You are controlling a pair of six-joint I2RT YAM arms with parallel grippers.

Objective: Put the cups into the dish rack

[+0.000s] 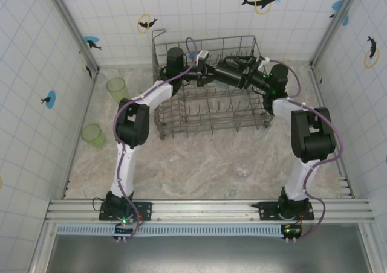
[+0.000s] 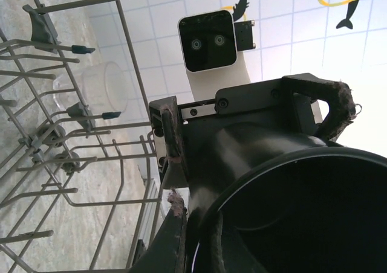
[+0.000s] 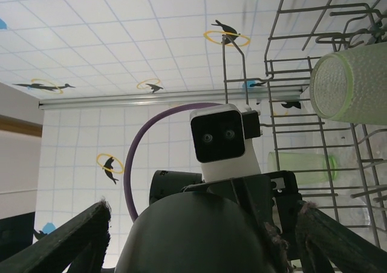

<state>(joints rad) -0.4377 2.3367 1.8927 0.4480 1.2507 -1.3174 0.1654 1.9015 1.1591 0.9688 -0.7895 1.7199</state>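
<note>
Black cylindrical mug (image 2: 302, 212): above grey wire dish rack (image 1: 181, 122), wall apparently pinched in clenched left tool (image 2: 193, 249); right tool (image 3: 193, 252) still closed on mug's body, fingers held wide by it; advise checking left's grip before right lets go; marbled counter (image 1: 193, 164) beneath both tools; white tiled walls (image 1: 211, 19) beyond, dolphin decals.

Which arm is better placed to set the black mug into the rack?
Left. The left gripper is shut on the rim of the mug, over the rack; the right gripper is also clamped on the mug, jaws wide around its body.
</note>
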